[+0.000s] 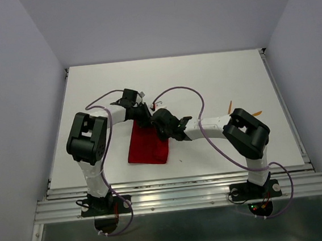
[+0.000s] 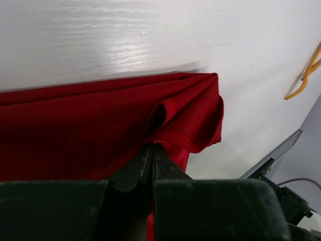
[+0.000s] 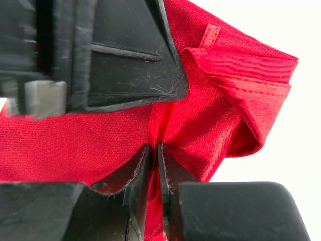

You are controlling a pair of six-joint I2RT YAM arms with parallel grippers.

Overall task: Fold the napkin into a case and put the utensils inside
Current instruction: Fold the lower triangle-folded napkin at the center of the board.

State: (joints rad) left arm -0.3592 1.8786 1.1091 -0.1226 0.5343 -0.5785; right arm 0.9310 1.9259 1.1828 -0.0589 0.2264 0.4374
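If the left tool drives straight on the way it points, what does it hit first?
The napkin: the left tool is shut on its bunched fold, so it would push into that cloth, then probably the white table beyond; depth is unclear.

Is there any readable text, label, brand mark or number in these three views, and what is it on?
None: no text can be read in any view.
The napkin is plain red, and its small sewn tab shows no print.
The left gripper, right gripper and orange utensils carry no visible marking.
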